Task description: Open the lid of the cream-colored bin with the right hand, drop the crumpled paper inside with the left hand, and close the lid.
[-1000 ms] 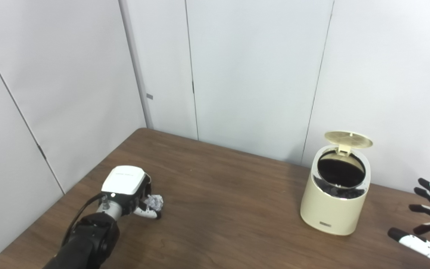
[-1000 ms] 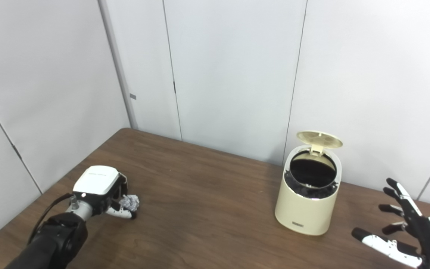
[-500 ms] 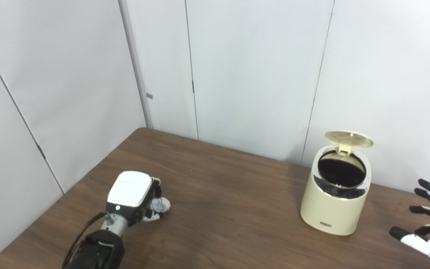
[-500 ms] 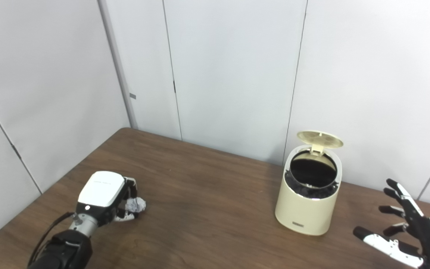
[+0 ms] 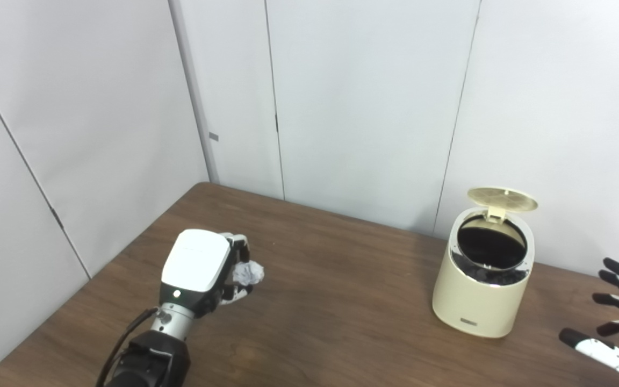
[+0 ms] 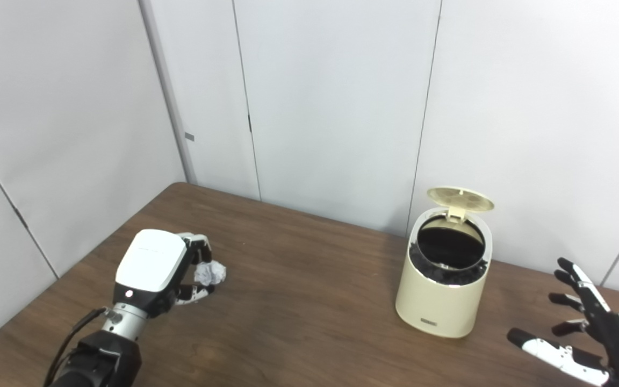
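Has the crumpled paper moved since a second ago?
Yes. The left hand, shut on the crumpled paper, has lifted it off the table and carried it a little toward the cream-colored bin, which stayed put.

Left hand [image 6: 162, 271] w/ fingers curled round paper [image 6: 210, 272], held above bench [image 6: 299, 317], well left of bin [image 6: 444, 277]. Bin upright, lid [image 6: 460, 198] tipped up at back, dark inside. Right hand [image 6: 589, 336] off to bin's right, fingers spread, holding nothing. Pale wall panels behind.
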You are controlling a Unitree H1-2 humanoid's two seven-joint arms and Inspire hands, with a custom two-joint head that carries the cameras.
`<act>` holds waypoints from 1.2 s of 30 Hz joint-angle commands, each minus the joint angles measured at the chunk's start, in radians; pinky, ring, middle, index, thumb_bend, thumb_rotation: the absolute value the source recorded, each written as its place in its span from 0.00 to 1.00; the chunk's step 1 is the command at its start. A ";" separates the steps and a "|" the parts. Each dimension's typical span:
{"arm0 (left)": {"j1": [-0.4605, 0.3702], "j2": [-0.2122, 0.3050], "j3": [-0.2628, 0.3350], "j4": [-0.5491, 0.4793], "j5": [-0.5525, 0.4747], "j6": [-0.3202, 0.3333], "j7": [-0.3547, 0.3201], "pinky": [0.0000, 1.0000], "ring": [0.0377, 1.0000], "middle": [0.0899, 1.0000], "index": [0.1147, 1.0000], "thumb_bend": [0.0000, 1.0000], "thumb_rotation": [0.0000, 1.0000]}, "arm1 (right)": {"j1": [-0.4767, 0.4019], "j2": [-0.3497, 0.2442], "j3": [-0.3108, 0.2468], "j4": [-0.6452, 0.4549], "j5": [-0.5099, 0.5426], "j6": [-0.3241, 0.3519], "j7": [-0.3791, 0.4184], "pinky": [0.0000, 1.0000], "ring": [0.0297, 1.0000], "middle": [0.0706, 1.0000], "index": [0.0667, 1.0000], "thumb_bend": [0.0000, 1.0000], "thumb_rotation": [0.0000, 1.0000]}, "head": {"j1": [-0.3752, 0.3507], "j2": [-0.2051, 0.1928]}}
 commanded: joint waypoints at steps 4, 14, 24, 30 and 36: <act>-0.084 -0.051 0.012 -0.104 -0.010 -0.032 0.049 0.16 0.24 0.42 0.42 0.53 0.00 | -0.033 0.002 -0.004 -0.031 0.006 -0.007 -0.003 0.60 0.83 0.92 0.95 0.72 0.39 | -0.027 -0.007; -0.252 -0.173 -0.041 -0.157 -0.002 -0.069 0.004 0.12 0.19 0.42 0.42 0.53 0.00 | -0.035 0.017 0.015 -0.044 -0.035 0.000 -0.015 0.70 0.84 0.93 0.94 0.71 0.26 | -0.130 -0.032; -0.393 -0.235 -0.086 -0.059 -0.054 -0.147 0.025 0.12 0.18 0.42 0.42 0.53 0.00 | -0.030 0.023 0.029 0.014 -0.061 -0.089 -0.055 0.66 0.81 0.90 0.92 0.75 0.27 | -0.278 -0.054; -0.463 -0.267 -0.126 0.012 -0.059 -0.191 0.053 0.16 0.25 0.39 0.46 0.52 0.00 | -0.027 0.035 0.044 0.029 -0.080 -0.112 -0.070 0.64 0.81 0.91 0.92 0.77 0.36 | -0.353 -0.071; -0.507 -0.305 -0.164 0.082 -0.072 -0.221 0.081 0.19 0.27 0.39 0.45 0.52 0.00 | -0.025 0.057 0.053 0.018 -0.105 -0.091 -0.073 0.65 0.83 0.92 0.93 0.77 0.39 | -0.404 -0.078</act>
